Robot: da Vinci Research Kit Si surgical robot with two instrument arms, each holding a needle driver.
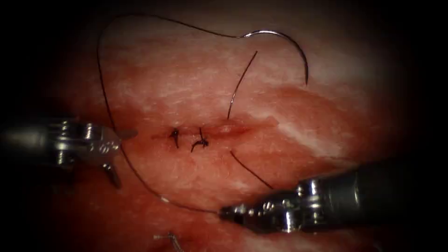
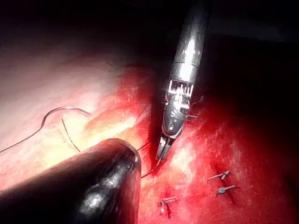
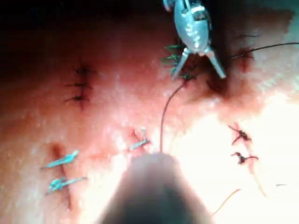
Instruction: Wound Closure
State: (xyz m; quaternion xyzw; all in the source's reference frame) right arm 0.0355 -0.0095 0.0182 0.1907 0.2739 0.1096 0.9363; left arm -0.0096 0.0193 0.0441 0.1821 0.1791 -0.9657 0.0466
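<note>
The curved needle (image 1: 294, 44) lies free on the tissue (image 1: 196, 88), beyond the cut (image 1: 210, 133) and to its right, held by neither tool. Its thread (image 1: 100, 79) loops left, runs down between the open jaws of my left tool (image 1: 125, 158), and ends in my right tool (image 1: 223, 213), which is shut on it on the near side of the cut. Two knotted stitches (image 1: 175, 136) (image 1: 200, 142) cross the cut. A loose thread (image 1: 240, 84) enters the right end of the cut and comes out nearer (image 1: 252, 171). The right wrist view shows the left tool (image 3: 198, 72) spread open.
A short cut end of thread (image 1: 170, 239) lies at the near edge. Older stitches (image 3: 79, 85) and cut thread ends (image 3: 60, 159) mark the tissue beside the working area. Red fluid wets the tissue around the cut. The right tool (image 2: 161, 154) grips thread in the left wrist view.
</note>
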